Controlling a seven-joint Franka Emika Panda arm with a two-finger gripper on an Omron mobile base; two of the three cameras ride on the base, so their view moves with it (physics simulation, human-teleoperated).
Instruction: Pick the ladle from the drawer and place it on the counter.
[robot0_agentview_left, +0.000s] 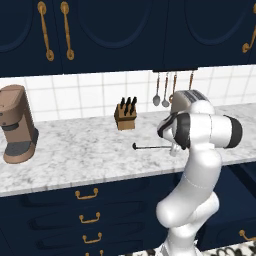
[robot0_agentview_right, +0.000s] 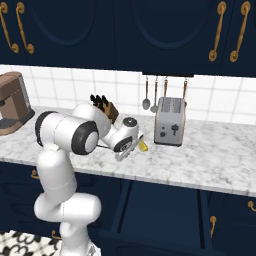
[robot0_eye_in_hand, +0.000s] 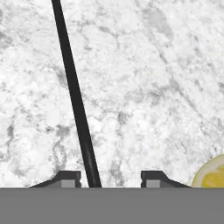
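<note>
Gripper (robot0_eye_in_hand: 111, 179) partly open over the counter (robot0_eye_in_hand: 153, 87), fingertips either side of the black ladle (robot0_eye_in_hand: 76, 100) handle, nearer one tip. Left base view shows the ladle (robot0_agentview_left: 150, 147) lying mid-worktop; hand view shows a lemon slice (robot0_eye_in_hand: 212, 175) beside.

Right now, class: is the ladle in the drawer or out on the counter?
Out: the ladle lies flat on the marble counter, its handle between the open gripper fingertips.

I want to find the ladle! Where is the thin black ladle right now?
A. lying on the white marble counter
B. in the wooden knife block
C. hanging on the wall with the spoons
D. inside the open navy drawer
A: the thin black ladle lies flat on the white marble counter.
</note>
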